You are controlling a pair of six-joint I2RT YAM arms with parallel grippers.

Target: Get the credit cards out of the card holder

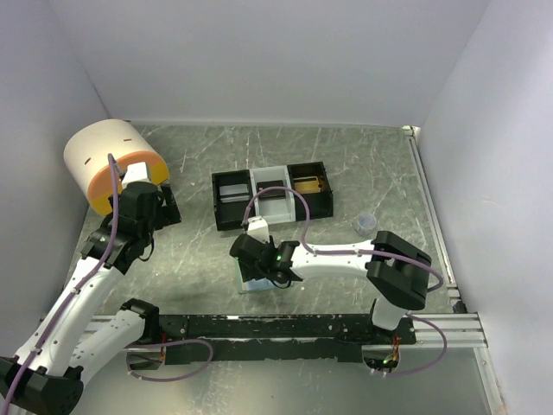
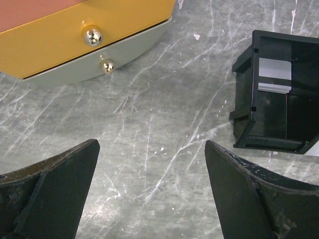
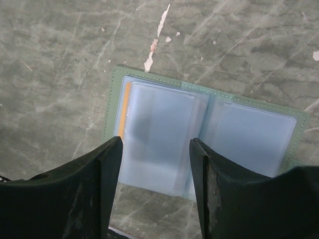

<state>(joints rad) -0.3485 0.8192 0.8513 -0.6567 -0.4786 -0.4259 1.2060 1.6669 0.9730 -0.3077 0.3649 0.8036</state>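
While open, card holder [image 3: 199, 119] beneath fingers [image 3: 75, 199]

light: bright, even, diffuse from overhead | glare: milky sheen across card holder [image 3: 239, 134] sleeves | shadow: soft dark patch on its left panel | focus: table [image 3: 60, 74] scratches around it crisp | top view: walls [image 1: 285, 60] behind it evenly lit

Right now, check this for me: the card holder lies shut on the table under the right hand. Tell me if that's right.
Not quite: the holder lies open, not shut, its inside facing up, as the right wrist view shows. It does lie on the table under the right hand.
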